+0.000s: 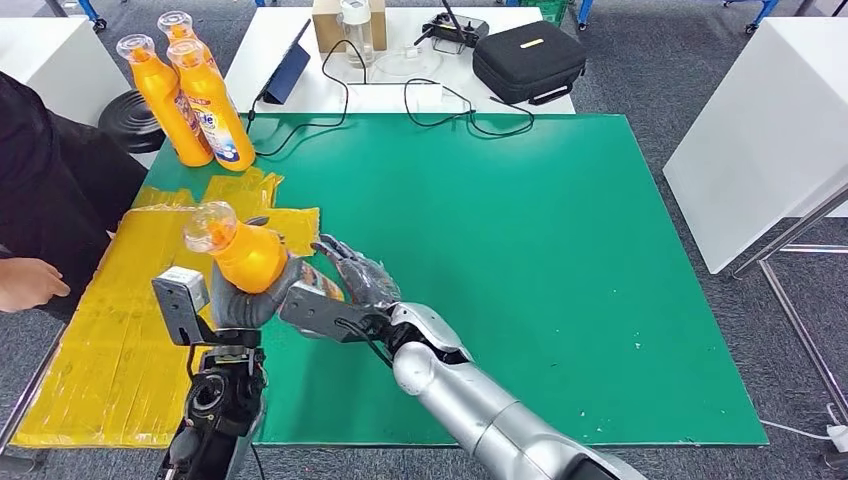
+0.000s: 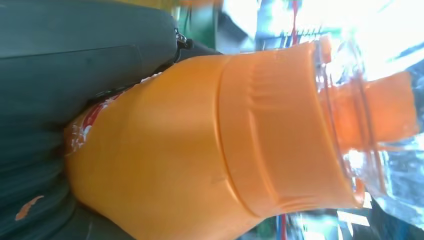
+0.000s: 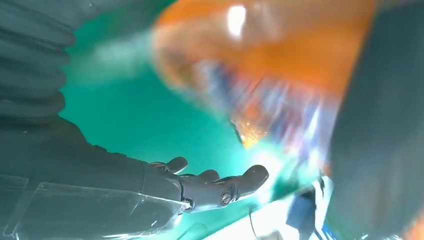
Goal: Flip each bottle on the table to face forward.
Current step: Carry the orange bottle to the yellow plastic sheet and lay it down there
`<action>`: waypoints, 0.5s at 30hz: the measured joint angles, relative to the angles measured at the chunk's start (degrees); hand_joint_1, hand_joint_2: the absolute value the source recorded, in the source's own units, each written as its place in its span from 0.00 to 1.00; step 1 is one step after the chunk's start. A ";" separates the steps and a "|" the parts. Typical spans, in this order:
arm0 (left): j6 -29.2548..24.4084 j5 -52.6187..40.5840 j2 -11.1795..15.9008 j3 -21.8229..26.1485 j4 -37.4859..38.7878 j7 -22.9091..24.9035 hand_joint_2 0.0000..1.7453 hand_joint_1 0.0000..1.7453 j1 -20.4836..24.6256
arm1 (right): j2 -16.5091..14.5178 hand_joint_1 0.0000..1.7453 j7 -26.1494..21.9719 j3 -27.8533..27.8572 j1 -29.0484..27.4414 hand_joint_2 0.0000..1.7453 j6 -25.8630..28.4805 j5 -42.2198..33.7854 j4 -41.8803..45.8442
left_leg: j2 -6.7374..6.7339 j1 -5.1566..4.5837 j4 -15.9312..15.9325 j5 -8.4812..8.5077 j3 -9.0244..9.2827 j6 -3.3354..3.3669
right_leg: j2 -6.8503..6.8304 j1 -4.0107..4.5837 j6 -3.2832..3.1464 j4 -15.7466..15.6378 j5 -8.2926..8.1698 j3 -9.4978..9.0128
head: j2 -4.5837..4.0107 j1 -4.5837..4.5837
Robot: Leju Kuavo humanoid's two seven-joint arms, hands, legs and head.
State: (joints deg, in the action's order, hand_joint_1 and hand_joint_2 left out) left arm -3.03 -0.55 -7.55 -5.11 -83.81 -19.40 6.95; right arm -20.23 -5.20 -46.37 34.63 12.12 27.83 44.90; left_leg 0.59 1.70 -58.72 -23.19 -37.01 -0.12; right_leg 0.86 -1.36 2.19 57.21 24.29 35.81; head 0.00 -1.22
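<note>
My left hand (image 1: 243, 303) grips an orange bottle (image 1: 247, 256) by its body, lifted off the table and tilted, its clear cap (image 1: 209, 226) pointing up and to the left. Close up, the orange bottle (image 2: 215, 140) lies against my left hand (image 2: 75, 65), with a strip of red label at its lower end. My right hand (image 1: 352, 275) is spread beside the bottle's lower end, holding nothing; whether it touches is unclear. Its fingers (image 3: 220, 186) stretch out under the blurred bottle (image 3: 270, 65). Three more orange bottles (image 1: 213, 105) stand upright at the green mat's far left corner.
Yellow sheets (image 1: 110, 320) cover the table's left side beside the green mat (image 1: 520, 260). A person in a black sleeve (image 1: 50, 180) sits at the left, one hand (image 1: 28, 283) near the table edge. Behind lie a black case (image 1: 528, 60), cables and a cardboard box (image 1: 330, 22).
</note>
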 joint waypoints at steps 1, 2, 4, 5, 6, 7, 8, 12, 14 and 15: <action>-0.51 -1.09 0.05 0.71 -0.77 0.09 1.00 1.00 -0.31 | 0.31 0.00 -0.19 1.72 -0.97 0.00 -0.59 0.42 1.96 | 0.00 0.00 0.00 0.00 -0.01 0.00 | -0.01 0.00 0.00 0.00 0.00 0.00 | 0.00 -0.01; -0.60 -1.65 0.11 1.38 -1.42 0.17 1.00 1.00 -0.58 | 0.61 0.00 -0.21 3.24 -1.77 0.00 -1.21 0.79 3.77 | 0.01 0.00 0.00 0.00 -0.02 0.00 | -0.01 0.00 0.00 0.00 0.00 0.01 | 0.00 0.00; -0.57 -2.08 0.19 2.38 -2.34 0.21 1.00 1.00 -0.98 | 1.10 0.00 -0.20 5.55 -2.96 0.00 -1.98 1.28 6.61 | 0.01 0.00 0.00 -0.01 -0.03 0.00 | -0.01 0.00 0.00 0.00 0.01 0.01 | 0.00 0.00; -0.55 -2.20 0.20 2.71 -2.66 0.21 1.00 1.00 -1.10 | 1.24 0.00 -0.20 6.38 -3.43 0.00 -2.17 1.43 7.70 | 0.01 0.00 0.00 -0.01 -0.04 0.00 | -0.01 0.00 0.00 0.00 0.01 0.01 | 0.00 0.00; -0.53 -2.30 0.20 2.97 -2.90 0.21 1.00 1.00 -1.18 | 1.35 0.00 -0.20 7.04 -3.84 0.00 -2.29 1.56 8.62 | 0.01 0.00 0.00 -0.01 -0.04 0.00 | -0.01 -0.01 0.00 0.00 0.01 0.01 | 0.00 0.00; -0.51 -2.39 0.20 3.18 -3.09 0.21 1.00 1.00 -1.25 | 1.41 0.00 -0.20 7.59 -4.18 0.00 -2.36 1.64 9.37 | 0.01 -0.01 0.00 -0.01 -0.04 0.00 | -0.01 -0.01 0.00 0.00 0.00 0.01 | 0.00 0.01; -0.50 -2.44 0.20 3.36 -3.27 0.21 1.00 1.00 -1.32 | 1.44 0.00 -0.20 8.03 -4.47 0.00 -2.36 1.68 9.98 | 0.01 -0.01 0.00 -0.01 -0.04 0.00 | -0.01 -0.01 0.00 0.00 0.00 0.01 | 0.00 0.01; -0.53 -2.56 0.20 3.76 -3.79 0.21 1.00 1.00 -1.63 | 1.50 0.00 -0.20 9.10 -5.19 0.00 -2.37 1.71 11.57 | 0.01 0.00 0.00 0.00 -0.03 0.00 | -0.01 0.00 0.00 0.00 0.00 0.01 | 0.00 0.00; -1.28 -3.60 0.20 3.86 -3.92 0.17 1.00 1.00 -1.71 | 1.53 0.00 -0.38 9.53 -5.50 0.00 -2.36 1.76 12.14 | 0.01 0.00 0.00 0.00 -0.03 0.00 | -0.01 0.00 0.00 0.00 0.00 0.01 | 0.00 0.00; -2.19 -4.81 0.21 3.93 -4.00 0.06 1.00 1.00 -1.76 | 1.61 0.00 -0.57 9.81 -5.83 0.00 -2.35 1.73 12.62 | 0.01 0.00 0.00 0.00 -0.03 0.00 | -0.01 0.00 0.00 0.00 0.00 0.01 | 0.00 -0.01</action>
State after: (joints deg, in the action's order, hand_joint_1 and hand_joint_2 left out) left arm -5.21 -5.36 -7.34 -1.18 -87.81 -19.34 5.19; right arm -18.62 -5.78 -36.57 28.80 9.76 29.56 57.52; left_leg 0.59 1.70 -58.72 -23.19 -37.04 -0.13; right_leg 0.85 -1.36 2.19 57.21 24.29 35.82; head 0.00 -1.23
